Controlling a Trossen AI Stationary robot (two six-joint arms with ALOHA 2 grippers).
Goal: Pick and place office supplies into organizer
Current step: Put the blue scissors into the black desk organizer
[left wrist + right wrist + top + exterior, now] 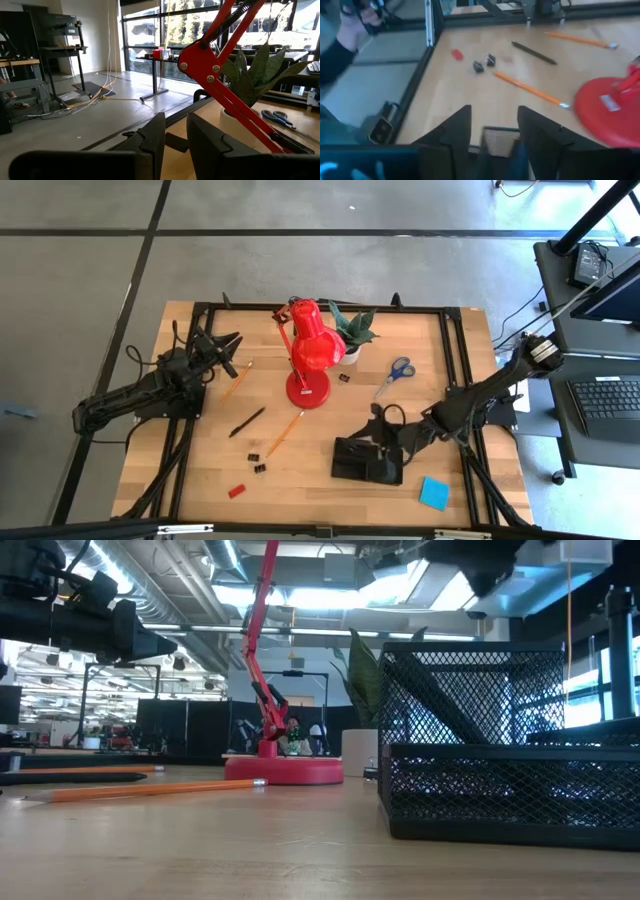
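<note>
The right gripper hangs right over the low black mesh organizer tray near the front edge of the table, fingers spread apart with nothing between them. My guess is the blue-handled scissors go next: they lie just behind that gripper, long axis diagonal, well apart from the left gripper, whose fingers sit nearly together and empty at the far left.

A bright red lamp stands mid-frame beside a green plant. Orange pencils and a red block lie lower left; the black mesh organizer and blue pad lower right.
</note>
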